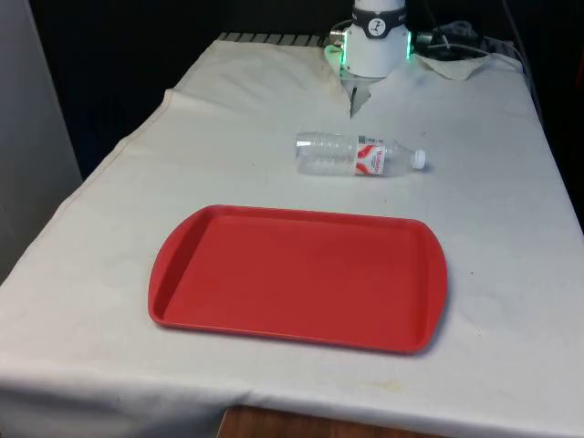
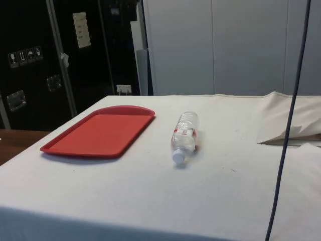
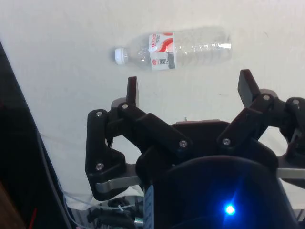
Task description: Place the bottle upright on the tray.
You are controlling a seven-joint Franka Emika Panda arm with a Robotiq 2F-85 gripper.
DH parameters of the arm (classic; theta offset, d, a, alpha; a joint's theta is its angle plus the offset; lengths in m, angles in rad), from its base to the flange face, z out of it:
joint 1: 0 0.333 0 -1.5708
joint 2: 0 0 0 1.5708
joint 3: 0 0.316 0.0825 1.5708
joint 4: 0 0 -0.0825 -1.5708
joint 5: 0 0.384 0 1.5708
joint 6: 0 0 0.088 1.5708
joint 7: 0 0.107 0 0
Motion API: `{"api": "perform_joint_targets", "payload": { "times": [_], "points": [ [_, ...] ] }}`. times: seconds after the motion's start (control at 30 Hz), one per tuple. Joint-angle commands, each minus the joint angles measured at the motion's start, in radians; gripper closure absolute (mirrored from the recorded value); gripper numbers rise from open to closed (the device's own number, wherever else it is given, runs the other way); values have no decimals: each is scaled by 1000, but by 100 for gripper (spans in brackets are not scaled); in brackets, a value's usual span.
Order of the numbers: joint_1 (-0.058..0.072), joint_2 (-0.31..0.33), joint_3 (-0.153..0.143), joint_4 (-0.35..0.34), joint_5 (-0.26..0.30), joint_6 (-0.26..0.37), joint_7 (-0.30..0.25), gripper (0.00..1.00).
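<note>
A clear plastic bottle (image 1: pixel 358 155) with a red-and-white label and a white cap lies on its side on the white cloth, cap toward the front view's right. It rests just beyond the far edge of the red tray (image 1: pixel 192 265), which lies flat nearer the table's front. From the side the bottle (image 2: pixel 185 134) lies beside the tray (image 2: pixel 75 143), cap toward the camera. My gripper (image 3: pixel 189 88) hangs high above the cloth, open, nothing between its fingers (image 3: pixel 132 90). The bottle (image 3: pixel 181 45) lies below and a little beyond the fingertips, apart from them.
The robot's base (image 1: pixel 376 41) stands at the table's far end, with cables beside it. A fold of cloth (image 2: pixel 291 125) rises near that end. A dark cable (image 2: pixel 288 120) hangs across the side view. White cloth (image 1: pixel 493 210) surrounds the tray.
</note>
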Motion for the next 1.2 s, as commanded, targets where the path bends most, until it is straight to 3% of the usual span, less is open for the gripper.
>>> {"api": "perform_joint_targets", "payload": {
  "times": [0.0, 0.3, 0.33, 0.63, 0.9, 1.17],
  "points": [
    [0, 1, 0, 0, 0, 0, 0, 0],
    [0, -46, 1, -53, -3, 10, 2, 0],
    [0, -25, 0, -31, 0, -2, 0, 0],
    [1, -130, 1, -161, -5, 46, 3, 0],
    [1, -159, 0, -198, -1, 47, 0, 0],
    [3, -216, 2, -286, -4, 100, 4, 0]
  ]
}}
